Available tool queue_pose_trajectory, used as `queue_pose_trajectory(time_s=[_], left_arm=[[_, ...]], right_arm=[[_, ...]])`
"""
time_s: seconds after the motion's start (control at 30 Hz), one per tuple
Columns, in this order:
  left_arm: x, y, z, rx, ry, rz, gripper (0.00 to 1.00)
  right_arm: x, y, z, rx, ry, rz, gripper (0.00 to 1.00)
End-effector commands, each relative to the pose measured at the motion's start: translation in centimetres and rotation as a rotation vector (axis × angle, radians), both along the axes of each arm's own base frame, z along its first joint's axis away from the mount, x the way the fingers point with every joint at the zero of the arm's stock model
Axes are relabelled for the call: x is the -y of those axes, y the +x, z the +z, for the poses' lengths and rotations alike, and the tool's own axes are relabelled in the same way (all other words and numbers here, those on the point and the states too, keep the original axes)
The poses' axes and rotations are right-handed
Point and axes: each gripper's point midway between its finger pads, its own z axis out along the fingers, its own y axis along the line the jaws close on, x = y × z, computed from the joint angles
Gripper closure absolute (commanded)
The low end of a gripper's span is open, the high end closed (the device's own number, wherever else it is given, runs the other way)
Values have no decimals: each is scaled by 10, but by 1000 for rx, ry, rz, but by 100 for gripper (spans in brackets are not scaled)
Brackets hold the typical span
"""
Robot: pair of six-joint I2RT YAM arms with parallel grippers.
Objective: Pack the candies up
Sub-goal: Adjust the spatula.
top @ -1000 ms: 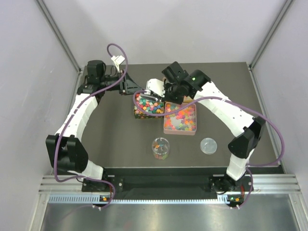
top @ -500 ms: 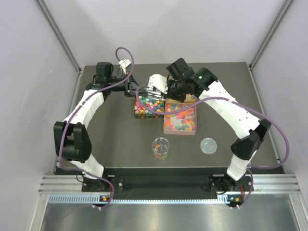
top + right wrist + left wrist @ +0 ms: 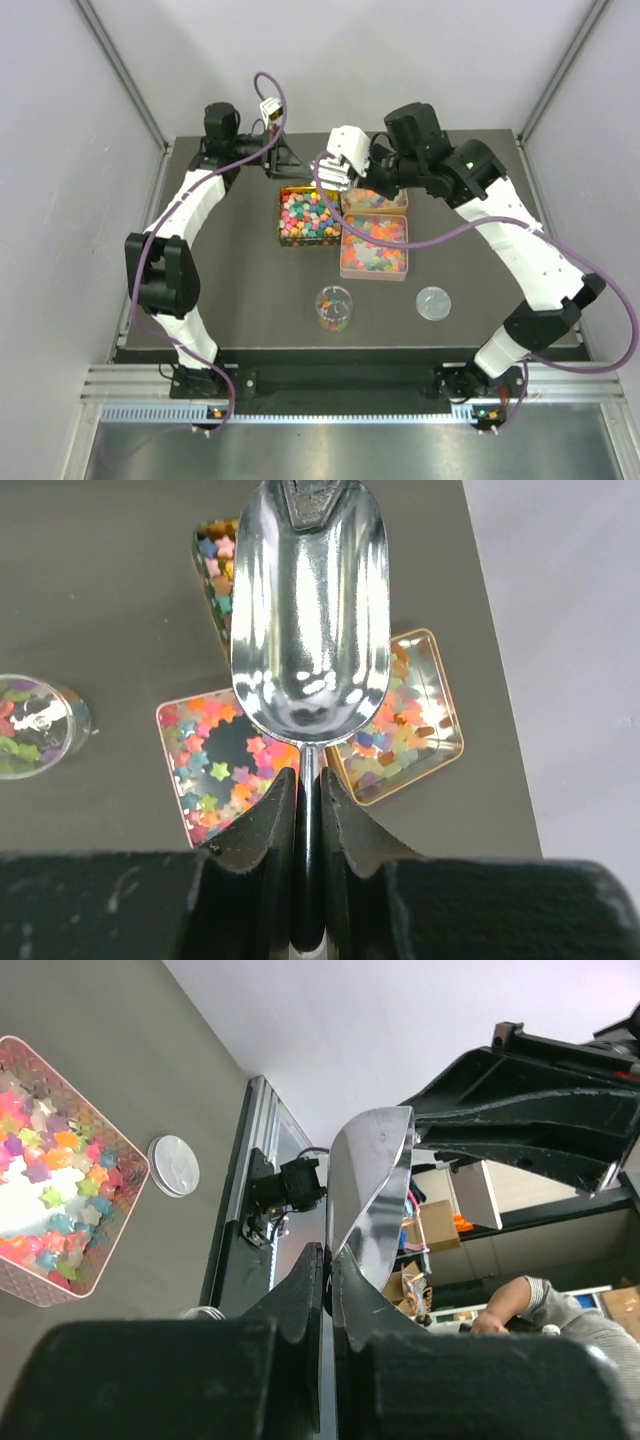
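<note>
Right end effector [image 3: 308,780] | clamps scoop [image 3: 310,610] (by handle) | candies [image 3: 410,720] beneath, apart

Top camera: high over the dark grey table [image 3: 240,280], from its 6 o'clock edge, looking steeply down. Wrist cameras sit close behind left gripper [image 3: 328,1260] and right gripper [image 3: 308,775]; the left looks near-level toward 5 o'clock and the right looks down. Both see the shiny metal scoop [image 3: 370,1180] [image 3: 310,630]. All three share the pink rectangular tin [image 3: 373,277] [image 3: 60,1285] [image 3: 172,770].

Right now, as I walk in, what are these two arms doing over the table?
Both arms meet above the far part of the table, over open tins full of candies. The right gripper is shut on the handle of an empty metal scoop. The left gripper is shut on the tip of its bowl, so both hold it at once, perhaps for a handover. Nearer the front, a clear cup holds a few candies, with a round lid beside it.
</note>
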Motion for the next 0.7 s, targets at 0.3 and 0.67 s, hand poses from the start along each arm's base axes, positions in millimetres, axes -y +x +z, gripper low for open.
queue_pose_trajectory(time_s=[0.3, 0.67], left_arm=[[-26, -27, 23, 3, -49, -160, 100], [-38, -21, 20, -39, -41, -124, 100]], right_arm=[[3, -27, 59, 95, 276, 93, 63], [14, -43, 39, 256, 500, 113, 50]])
